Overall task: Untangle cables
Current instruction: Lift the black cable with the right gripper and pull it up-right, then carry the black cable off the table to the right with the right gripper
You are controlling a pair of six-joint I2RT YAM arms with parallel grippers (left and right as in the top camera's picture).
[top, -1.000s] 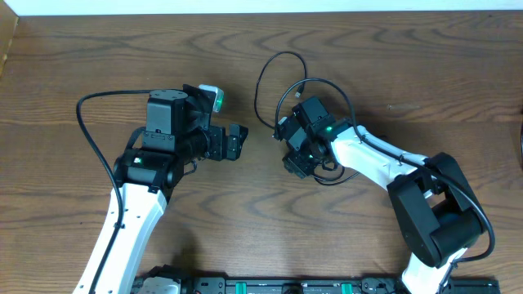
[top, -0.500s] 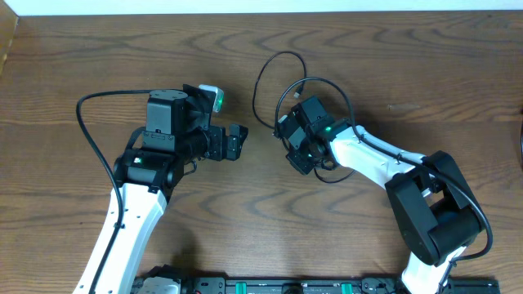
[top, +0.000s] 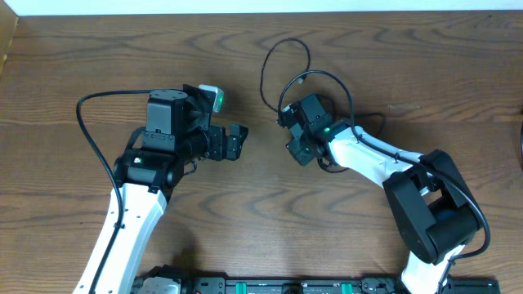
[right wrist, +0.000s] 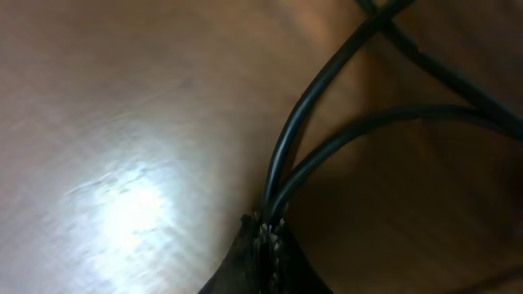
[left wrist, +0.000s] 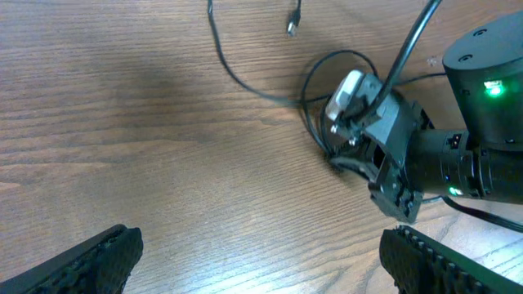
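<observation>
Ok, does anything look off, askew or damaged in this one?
Nothing stands out. The right gripper is shut on two strands of the black cable, and the rest of the cable lies in loose loops on the table. The left gripper hangs open, apart from it. No visible damage or spill.

Dark brown wood-grain table (top: 73,57) is seen throughout. A pale strip (top: 245,6) is noted along its far edge, and soft glare (right wrist: 131,204) on its surface.

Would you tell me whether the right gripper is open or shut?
Shut: the right gripper pinches the black cable, two strands entering its tips.
</observation>
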